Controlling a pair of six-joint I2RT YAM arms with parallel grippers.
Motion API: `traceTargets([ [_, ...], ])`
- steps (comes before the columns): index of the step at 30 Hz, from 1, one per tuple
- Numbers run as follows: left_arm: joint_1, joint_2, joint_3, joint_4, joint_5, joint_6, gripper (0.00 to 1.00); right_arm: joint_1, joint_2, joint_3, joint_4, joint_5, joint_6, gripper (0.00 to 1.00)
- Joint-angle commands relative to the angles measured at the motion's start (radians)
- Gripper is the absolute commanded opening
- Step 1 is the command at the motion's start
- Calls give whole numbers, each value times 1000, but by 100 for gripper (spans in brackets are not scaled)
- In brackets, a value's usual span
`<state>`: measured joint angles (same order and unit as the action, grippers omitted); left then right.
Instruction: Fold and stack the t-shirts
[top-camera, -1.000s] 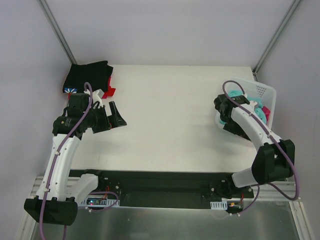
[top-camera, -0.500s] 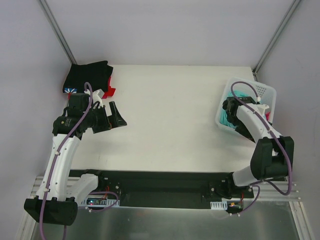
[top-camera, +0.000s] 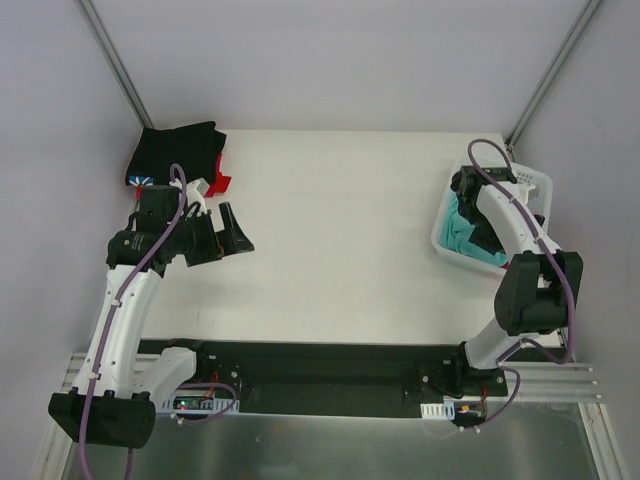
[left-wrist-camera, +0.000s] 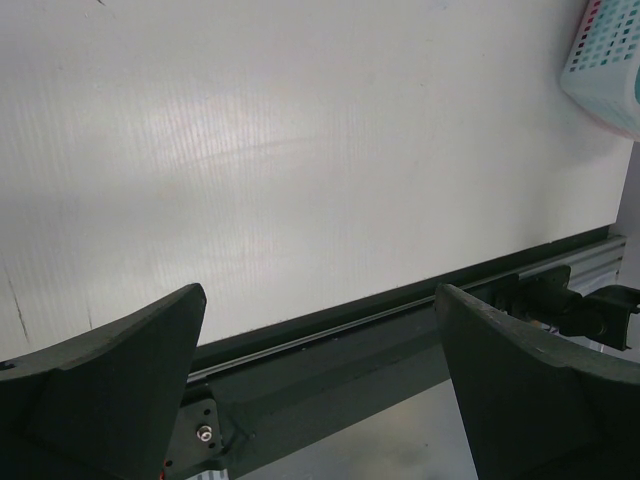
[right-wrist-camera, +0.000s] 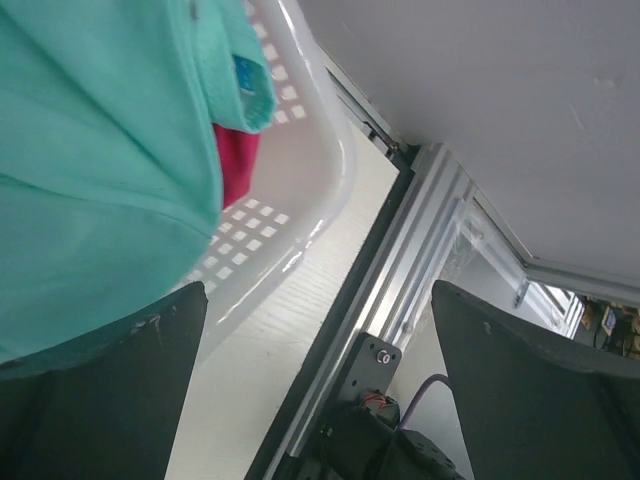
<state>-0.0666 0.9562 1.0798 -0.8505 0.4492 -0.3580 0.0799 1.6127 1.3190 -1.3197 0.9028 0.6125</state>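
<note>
Progress is judged about half: the black t-shirt (top-camera: 180, 150) is stacked on the red t-shirt (top-camera: 218, 184) at the desk's (top-camera: 340, 220) far-left corner, while the teal t-shirt (right-wrist-camera: 90, 150) and magenta t-shirt (right-wrist-camera: 236, 165) are left in the basket (top-camera: 531, 184). The left end effector (left-wrist-camera: 320, 300) and right end effector (right-wrist-camera: 318, 300) are spread and empty, the latter at the basket.

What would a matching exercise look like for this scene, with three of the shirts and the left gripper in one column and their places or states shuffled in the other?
Column one:
1. black t-shirt
2. teal t-shirt
3. red t-shirt
4. left gripper

Column two:
A. inside the white basket
B. open, above the table
C. top of the pile at the far left corner
D. beneath the black one, only its edges showing

Pairs: 1-C, 2-A, 3-D, 4-B
</note>
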Motion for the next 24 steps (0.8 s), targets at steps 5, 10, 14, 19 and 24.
traceTargets([
  [5,-10,-2,2,8,3,10,99,-5,114,261,174,-211,-339,99],
  [10,-10,9,17,-1,-9,17,99,-11,248,428,272,-446,-500,99],
  [14,-10,27,20,-1,-12,21,99,-34,312,520,352,-663,-536,97],
  [19,-10,35,11,-4,-21,24,99,-40,424,706,367,-795,-577,97],
  [24,-10,42,3,-2,-24,28,99,-69,539,867,373,-850,-589,97],
])
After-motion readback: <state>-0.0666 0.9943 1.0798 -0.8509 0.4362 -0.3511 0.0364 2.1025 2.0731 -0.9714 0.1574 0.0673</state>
